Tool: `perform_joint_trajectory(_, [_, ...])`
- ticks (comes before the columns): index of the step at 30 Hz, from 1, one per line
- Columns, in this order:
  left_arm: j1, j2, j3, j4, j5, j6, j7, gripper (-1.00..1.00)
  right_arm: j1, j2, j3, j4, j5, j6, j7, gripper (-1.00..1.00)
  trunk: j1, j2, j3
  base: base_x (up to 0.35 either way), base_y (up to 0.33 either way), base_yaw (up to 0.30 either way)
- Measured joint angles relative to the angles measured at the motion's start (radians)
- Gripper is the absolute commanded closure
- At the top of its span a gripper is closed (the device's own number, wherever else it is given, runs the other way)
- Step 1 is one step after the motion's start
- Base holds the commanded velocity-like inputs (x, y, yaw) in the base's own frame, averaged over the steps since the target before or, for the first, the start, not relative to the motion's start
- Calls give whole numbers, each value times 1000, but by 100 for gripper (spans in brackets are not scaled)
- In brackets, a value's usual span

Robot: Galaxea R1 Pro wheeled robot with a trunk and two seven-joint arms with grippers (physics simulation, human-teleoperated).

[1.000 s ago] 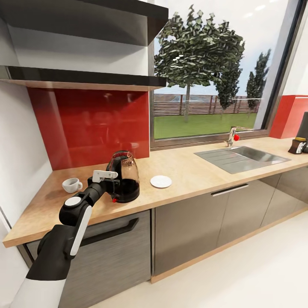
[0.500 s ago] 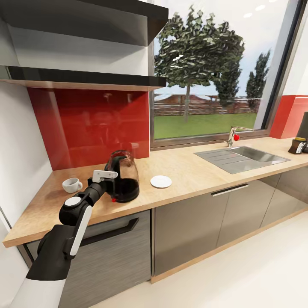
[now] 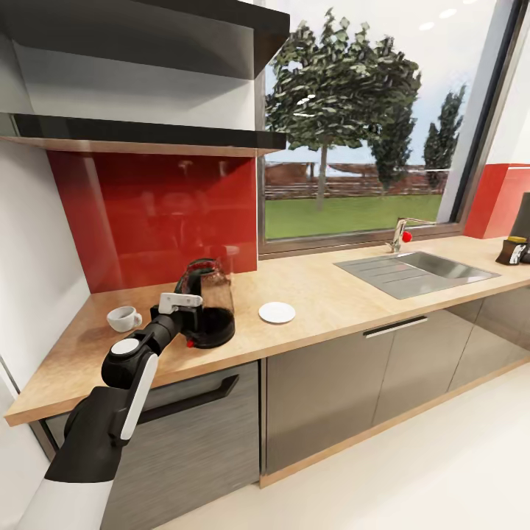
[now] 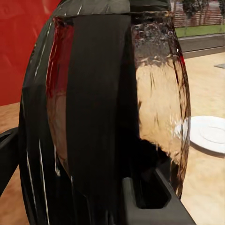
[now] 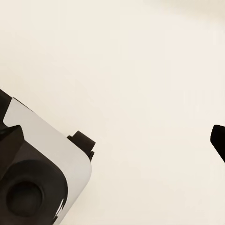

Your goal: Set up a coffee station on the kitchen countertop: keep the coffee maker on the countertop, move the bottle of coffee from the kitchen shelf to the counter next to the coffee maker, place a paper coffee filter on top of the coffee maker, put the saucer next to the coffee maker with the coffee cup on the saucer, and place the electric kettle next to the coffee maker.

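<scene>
The electric kettle [image 3: 210,300], clear glass with a black base, stands tilted on the light-wood countertop [image 3: 324,298]. My left gripper [image 3: 191,318] is shut on its black handle [image 4: 96,117], which runs between the two fingers [image 4: 152,201] in the left wrist view. The white coffee cup [image 3: 124,318] sits just left of the arm. The white saucer [image 3: 277,312] lies to the kettle's right, apart from it. Far along the counter stand the bottle of coffee [image 3: 511,250], with a yellow lid, and a dark shape at the frame edge, seemingly the coffee maker [image 3: 523,215]. My right gripper's fingertip [image 5: 218,138] hangs over pale floor.
A steel sink [image 3: 412,272] with a tap [image 3: 401,232] is set into the counter under the window. A red backsplash [image 3: 154,213] and dark shelves [image 3: 140,132] rise behind the kettle. Grey cabinet fronts [image 3: 324,390] line the floor side. Part of my base [image 5: 37,173] is in the right wrist view.
The kettle has shifted slightly left toward my left gripper and tilted a little more. The arm, cup and saucer have hardly moved.
</scene>
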Motion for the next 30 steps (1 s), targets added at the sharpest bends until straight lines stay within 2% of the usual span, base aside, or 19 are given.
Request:
perform_joint_trajectory(3, [0,0,0,0,0,0,0,100,0,0,0,0,0,0,0,-100,0,0,0,0,0,0])
perform_joint_trajectory(30, [0,0,0,-1,-1,1,2,100,0,-1,0,-1,0,0,0,-100,-103,189,85,0,0,0])
